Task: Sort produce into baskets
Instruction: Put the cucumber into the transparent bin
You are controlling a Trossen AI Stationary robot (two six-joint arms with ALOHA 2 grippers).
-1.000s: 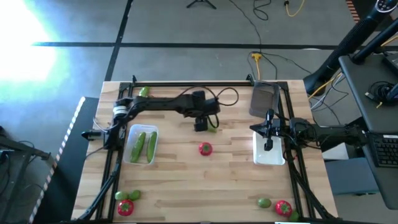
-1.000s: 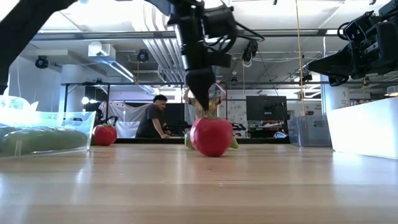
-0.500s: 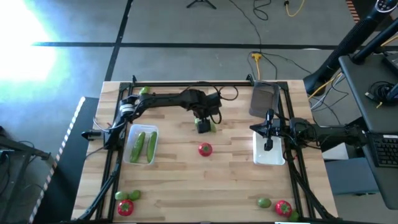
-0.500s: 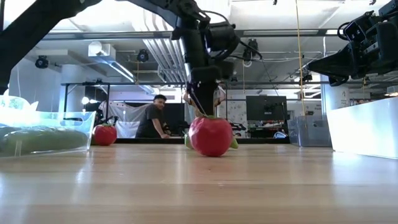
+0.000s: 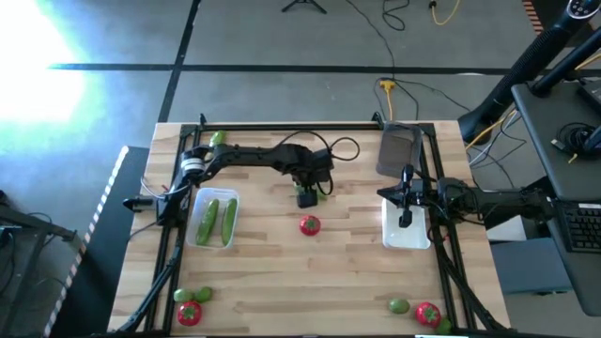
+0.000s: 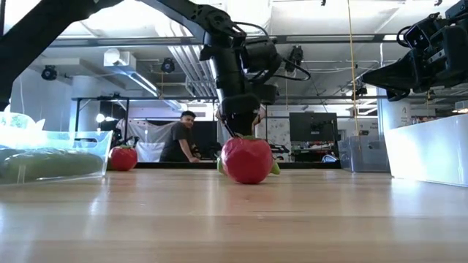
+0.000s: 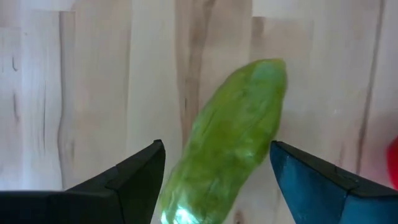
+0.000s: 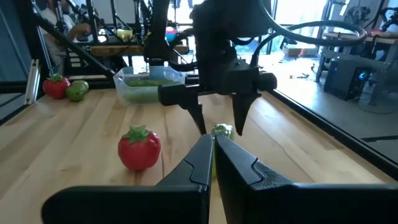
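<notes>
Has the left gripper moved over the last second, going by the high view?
Yes. The left gripper has shifted slightly toward the tomato at the table's middle, and now straddles the cucumber with open fingers.

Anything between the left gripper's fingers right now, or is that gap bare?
A green cucumber lies on the wood between the open fingers of the left gripper, not yet clamped. The left wrist view shows it.
</notes>
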